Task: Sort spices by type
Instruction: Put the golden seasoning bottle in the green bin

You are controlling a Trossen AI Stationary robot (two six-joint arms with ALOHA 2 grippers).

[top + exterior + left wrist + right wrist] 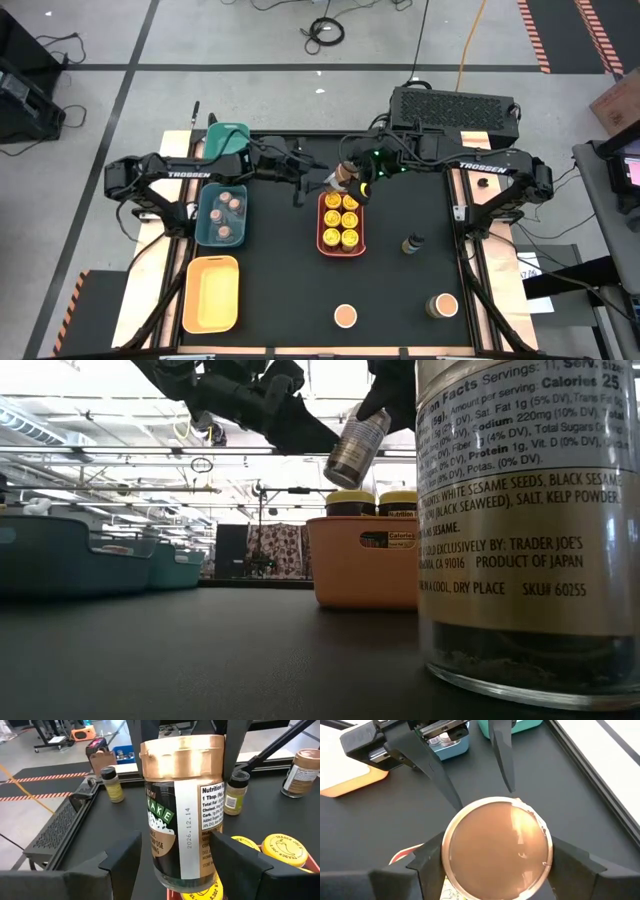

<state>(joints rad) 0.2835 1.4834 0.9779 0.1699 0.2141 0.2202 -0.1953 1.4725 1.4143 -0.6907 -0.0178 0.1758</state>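
Note:
A jar with a wide tan-orange lid [345, 176] [182, 810] [357, 445] hangs tilted above the far end of the coral tray [322, 225]. That tray holds several yellow-lidded jars [340, 222]. My left gripper [325, 178] [175, 837] reaches in from the left and is open just short of the jar's body. My right gripper [353, 182] [497, 855] comes from the right and is shut on its lid. My left gripper holds its two fingers spread apart, close to the jar. They come nearly level from the table's left. The jar is lifted clear of the tray, its lid leaning toward the right. My right gripper pinches the lid's rim [451, 845] between its two fingers, on opposite sides. It comes slanting down from the table's right, over the lid's top. The jar's body hangs below the lid, clear of the tray.
At the left stand a green tray [228, 140], a teal tray [205, 225] with pinkish-lidded jars and a yellow tray [212, 292]. A dark-lidded jar [412, 243] stands right of the coral tray. Two tan-lidded jars [346, 316] [443, 305] stand near the front edge.

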